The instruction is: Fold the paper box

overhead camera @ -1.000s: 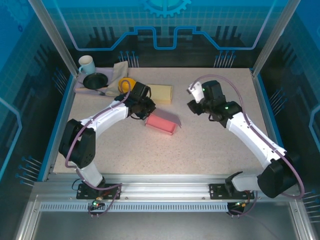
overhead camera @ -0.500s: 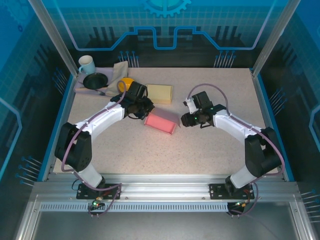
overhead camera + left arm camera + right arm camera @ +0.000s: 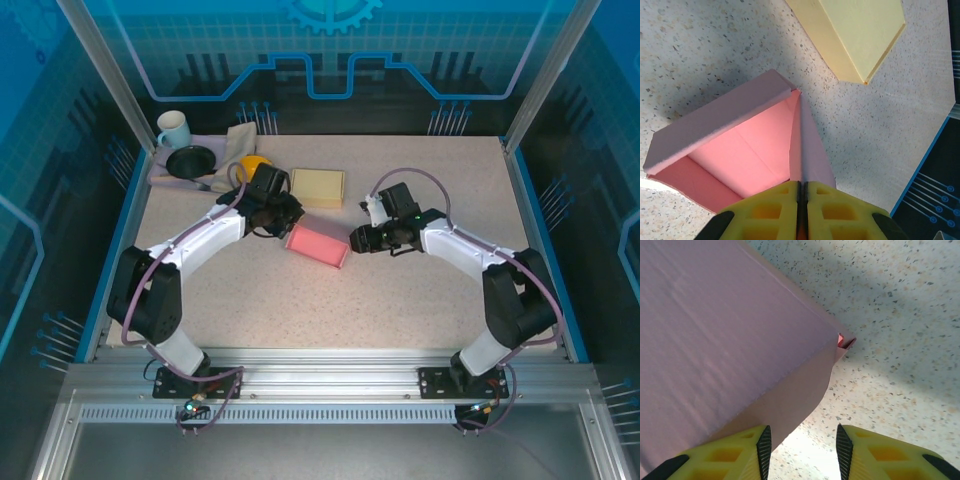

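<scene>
From above, the pink paper box point(image 3: 318, 243) lies mid-table, with the left gripper point(image 3: 283, 215) at its 10 o'clock and the right gripper point(image 3: 357, 240) at its 3 o'clock. In the left wrist view, the yellow fingers point(image 3: 772, 210) are pressed together, pinching a box wall. In the right wrist view, the fingers point(image 3: 737, 452) stand spread, with the box's flap edge at the 7 o'clock one.

top external: high above and behind pink box point(image 3: 319, 243), facing down, far, whole table point(image 3: 420, 300) in frame | left wrist: tight at pink box's open side, looking in | right wrist: tight over pink box's closed face | shared: pink box in all three; yellow box point(image 3: 318, 187) just beyond it in top and left wrist
</scene>
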